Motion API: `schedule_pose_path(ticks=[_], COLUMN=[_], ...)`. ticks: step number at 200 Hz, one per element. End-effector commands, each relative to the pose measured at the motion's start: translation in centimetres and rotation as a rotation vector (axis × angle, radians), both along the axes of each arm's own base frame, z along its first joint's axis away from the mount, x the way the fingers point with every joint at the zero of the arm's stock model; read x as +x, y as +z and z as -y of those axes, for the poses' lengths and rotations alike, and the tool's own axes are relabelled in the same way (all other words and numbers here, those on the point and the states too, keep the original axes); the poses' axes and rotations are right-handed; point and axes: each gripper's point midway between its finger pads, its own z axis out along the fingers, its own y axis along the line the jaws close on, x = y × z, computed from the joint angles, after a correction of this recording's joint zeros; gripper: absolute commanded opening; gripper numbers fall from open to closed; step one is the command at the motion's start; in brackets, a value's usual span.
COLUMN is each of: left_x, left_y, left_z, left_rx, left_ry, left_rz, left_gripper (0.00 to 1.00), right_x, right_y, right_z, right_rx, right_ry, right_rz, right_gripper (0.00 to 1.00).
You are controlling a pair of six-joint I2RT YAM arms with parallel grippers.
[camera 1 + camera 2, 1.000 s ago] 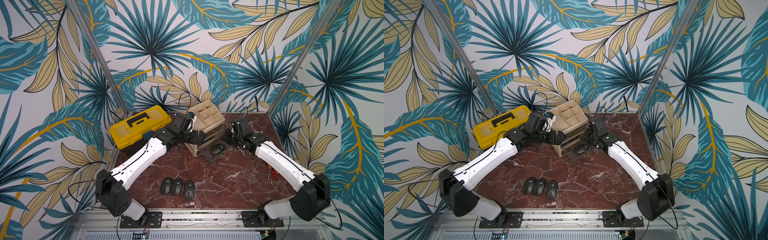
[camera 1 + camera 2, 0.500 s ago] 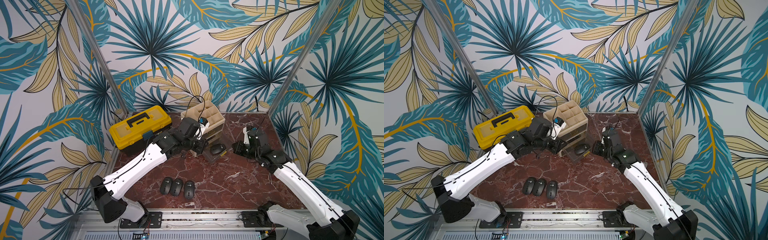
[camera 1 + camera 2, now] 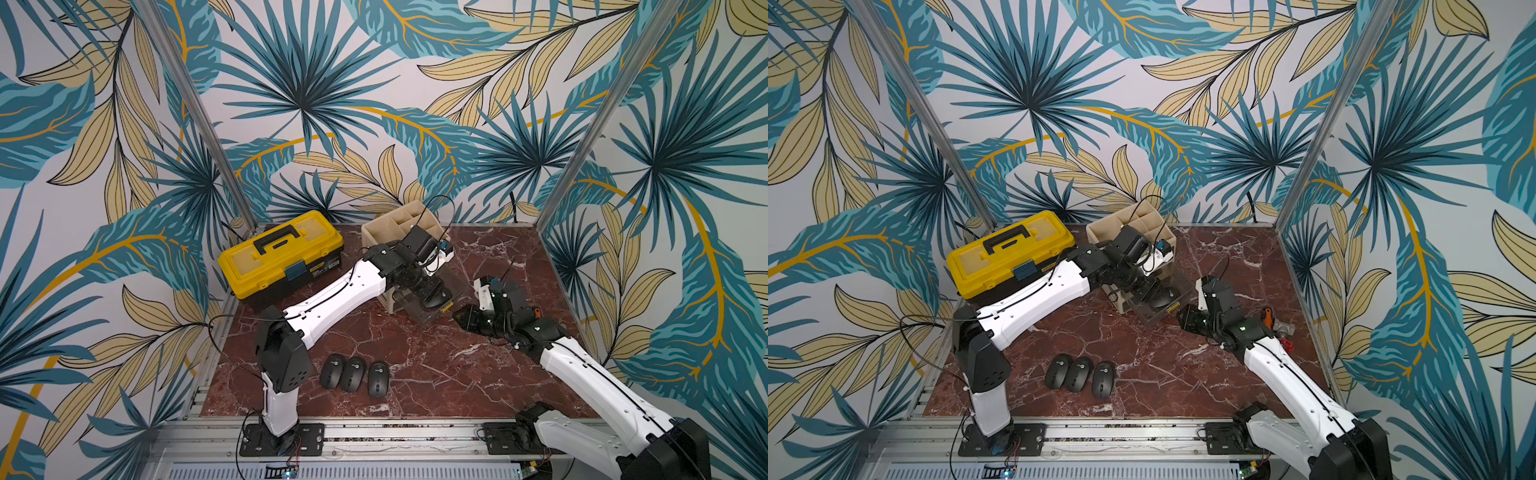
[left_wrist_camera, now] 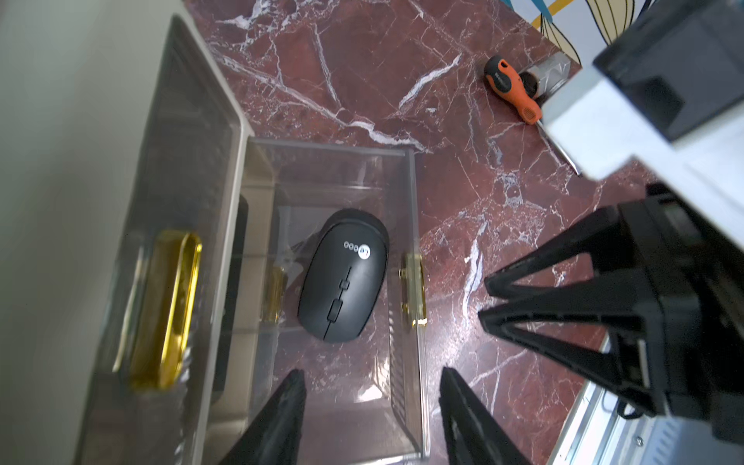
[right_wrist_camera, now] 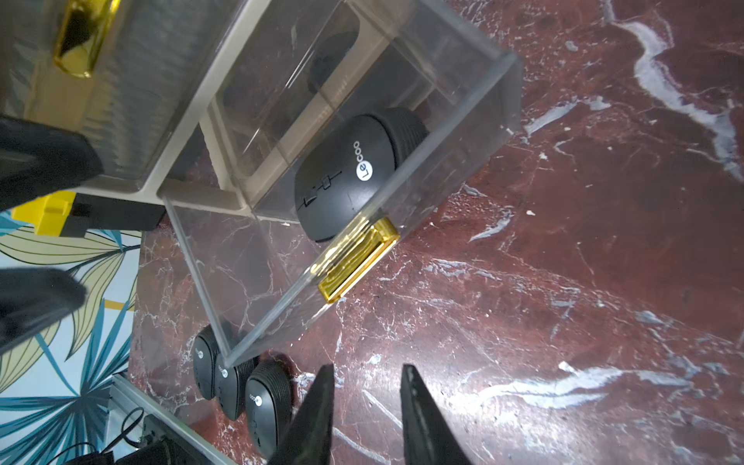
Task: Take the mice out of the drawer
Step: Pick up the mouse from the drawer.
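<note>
Since one second ago, draws the right gripper [image 5: 368, 368] back from the gold handle [image 5: 354, 261] and swings the left gripper [image 4: 372, 372] from the side of the organiser [image 3: 388, 226] to above the open drawer [image 4: 330, 145].

Left fingers [image 4: 282, 418] apart, with nothing between. Just beyond the fingertips, flat on the clear drawer floor: one black mouse [image 4: 342, 277], button end toward the hand, logo end away. Seems already lined up for the narrow width of the shell. Go straight down, keeping both fingers inside the clear walls, one on each long side of the mouse. Take hold low, near the widest part; probably slips upward from a pinch on the rounded top. Close gently. Lift above the drawer rim before going sideways; otherwise risks to drag the light drawer along.

A little further in, under the organiser: a dark shape, perhaps another mouse; cannot tell.

Past the drawer front from the left hand: right gripper with fingers slightly apart, holding nothing, near the handle but not touching it. Keep it clear of the lifting path, or use it to steady the drawer front.

Well behind the left hand, toward the arm bases: three mice [image 3: 353, 374] side by side on the table [image 3: 436, 374]. Put the next one beside this row, not on top.
</note>
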Motion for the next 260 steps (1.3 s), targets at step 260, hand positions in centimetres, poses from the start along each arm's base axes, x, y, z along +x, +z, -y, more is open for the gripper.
schedule_pose_path(ticks=[260], left_x=[2.2], left_y=[-3.9], left_z=[3.5], left_rx=[0.227], left_ry=[-0.166], left_rz=[0.116], left_gripper=[0.79], right_x=[4.2], right_y=[-3.8], right_z=[1.0], right_rx=[0.3], right_ry=[-0.209], right_rz=[0.046], right_gripper=[0.0])
